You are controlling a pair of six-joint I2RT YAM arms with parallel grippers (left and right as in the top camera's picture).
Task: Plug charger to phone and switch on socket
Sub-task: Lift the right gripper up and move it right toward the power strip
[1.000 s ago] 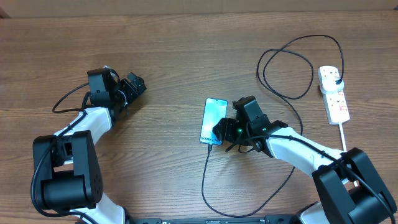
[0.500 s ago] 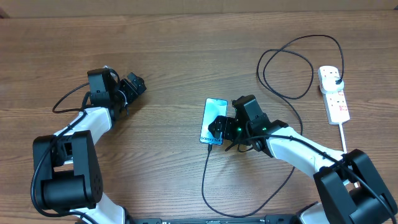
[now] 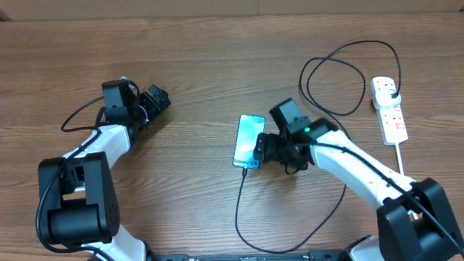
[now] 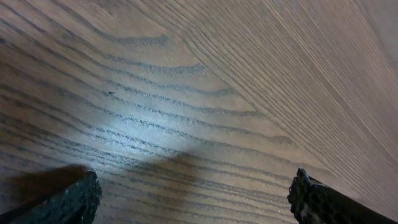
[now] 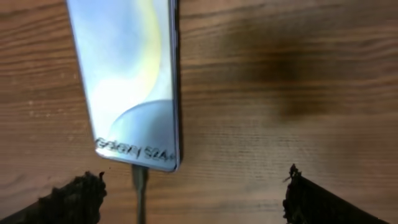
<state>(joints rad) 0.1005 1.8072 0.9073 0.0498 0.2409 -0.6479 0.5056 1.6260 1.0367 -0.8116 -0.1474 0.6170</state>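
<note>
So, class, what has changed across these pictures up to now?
The right arm rose a little higher above the table, its open right gripper staying by the lower end of the phone; nothing grasped or released. Phone, charger, socket and left gripper stayed put.

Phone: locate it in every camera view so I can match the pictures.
Overhead: phone mid-picture, beside the right claw.
Left wrist: not in it; just wooden table.
Right wrist: phone upper left, screen lit, text at its lower edge.
Shared landmark: the black charger cable meeting the phone's lower edge.
</note>
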